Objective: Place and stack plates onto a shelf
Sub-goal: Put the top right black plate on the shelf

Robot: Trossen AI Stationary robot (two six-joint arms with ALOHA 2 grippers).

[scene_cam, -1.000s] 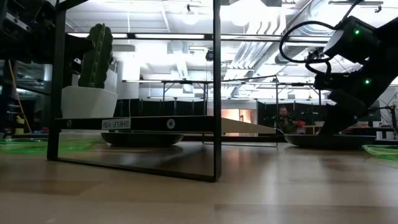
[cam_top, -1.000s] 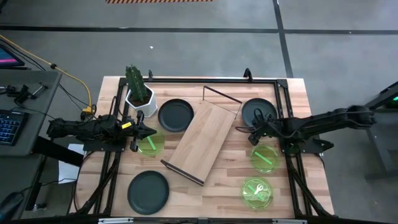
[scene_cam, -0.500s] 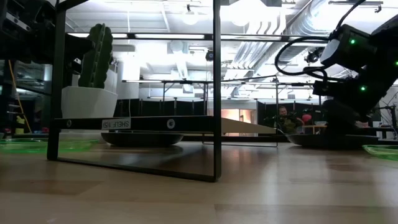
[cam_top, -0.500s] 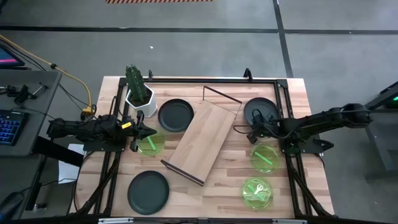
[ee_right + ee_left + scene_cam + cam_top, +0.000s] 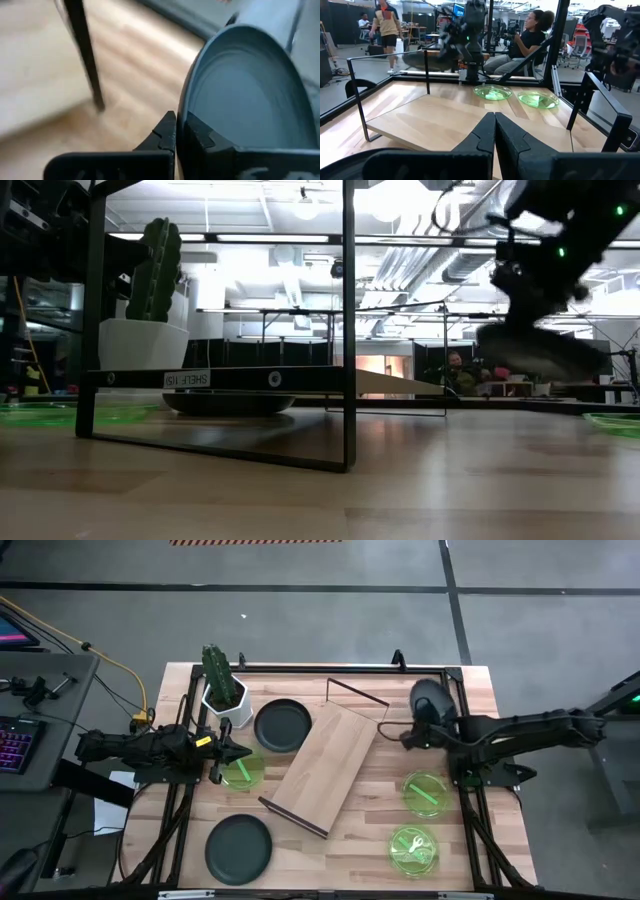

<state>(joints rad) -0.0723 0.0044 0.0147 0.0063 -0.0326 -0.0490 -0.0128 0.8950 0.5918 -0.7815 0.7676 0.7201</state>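
The black plate [image 5: 428, 698] at the upper right of the high view is up off the table now; a sec ago it lay flat by the shelf end w/ the right gripper [image 5: 408, 737] partly open over its rim. Now that gripper is pinched shut on the plate's edge, and the plate hangs tilted, upper right in the low view [image 5: 541, 348]. So the first plate is picked; I think next comes carrying it over to the shelf [image 5: 327, 758], mid frame, which has no plates on it yet. Other plates wait on the table: a black one [image 5: 282, 724] just left of the shelf, a black one [image 5: 238, 847] lower left, green ones [image 5: 426, 792] lower right. Left gripper [image 5: 240, 752], fingers together, holds nothing, sits mid left by a green plate [image 5: 243, 773].
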